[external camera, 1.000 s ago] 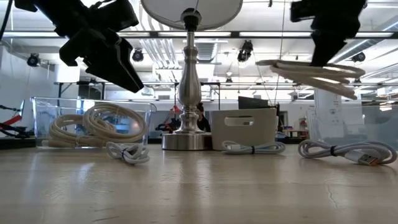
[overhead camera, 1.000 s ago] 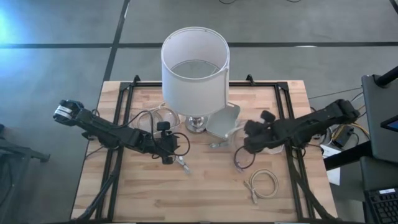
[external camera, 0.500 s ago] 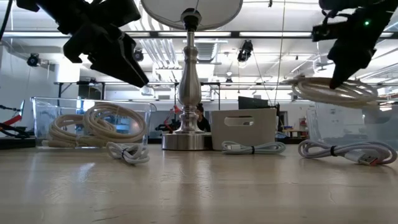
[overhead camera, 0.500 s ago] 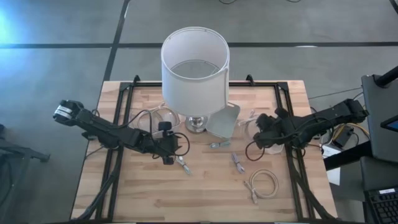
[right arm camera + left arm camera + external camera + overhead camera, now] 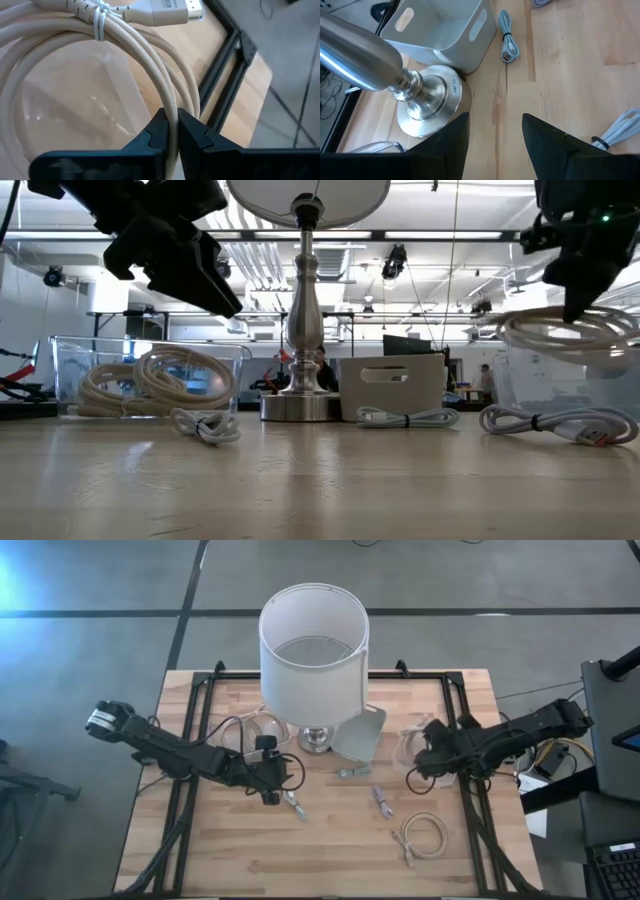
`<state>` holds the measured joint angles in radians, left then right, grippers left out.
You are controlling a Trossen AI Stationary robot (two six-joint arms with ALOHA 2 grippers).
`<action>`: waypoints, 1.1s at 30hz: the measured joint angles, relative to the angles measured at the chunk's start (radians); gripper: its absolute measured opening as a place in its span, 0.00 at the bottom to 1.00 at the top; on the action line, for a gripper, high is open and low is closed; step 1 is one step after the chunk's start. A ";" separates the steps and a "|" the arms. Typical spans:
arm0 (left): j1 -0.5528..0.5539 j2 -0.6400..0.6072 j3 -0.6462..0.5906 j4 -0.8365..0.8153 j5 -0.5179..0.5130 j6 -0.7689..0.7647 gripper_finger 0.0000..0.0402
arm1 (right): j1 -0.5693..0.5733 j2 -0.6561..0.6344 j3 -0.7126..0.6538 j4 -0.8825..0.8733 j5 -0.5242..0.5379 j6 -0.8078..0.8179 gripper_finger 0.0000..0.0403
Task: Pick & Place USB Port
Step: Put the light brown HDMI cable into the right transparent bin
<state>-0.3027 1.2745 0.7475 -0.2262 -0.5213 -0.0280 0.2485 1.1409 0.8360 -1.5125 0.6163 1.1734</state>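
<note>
Right gripper clamped on beige cable coil, hovering over clear bin at bench right side, likely for drop. Left gripper apart, empty, waiting near lamp base.

Right gripper with cable coil, apparently nearer clear bin.

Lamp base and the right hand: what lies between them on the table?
In the high view, a grey bin sits between the lamp base and the right hand, which grips a coiled cable.
</note>
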 joint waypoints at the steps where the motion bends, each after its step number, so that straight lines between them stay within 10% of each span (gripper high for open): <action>1: 0.000 0.000 0.000 0.001 0.000 0.000 0.46 | 0.000 0.003 -0.010 0.001 -0.009 0.014 0.06; 17: 0.000 0.000 0.000 0.009 0.000 -0.002 0.46 | 0.000 0.130 -0.085 0.045 0.010 0.073 0.07; 33: 0.000 0.000 0.000 0.010 0.000 -0.002 0.46 | -0.001 0.260 -0.045 0.108 -0.113 -0.029 0.32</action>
<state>-0.3027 1.2743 0.7475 -0.2166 -0.5213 -0.0299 0.2478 1.4007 0.7906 -1.4041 0.5030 1.1444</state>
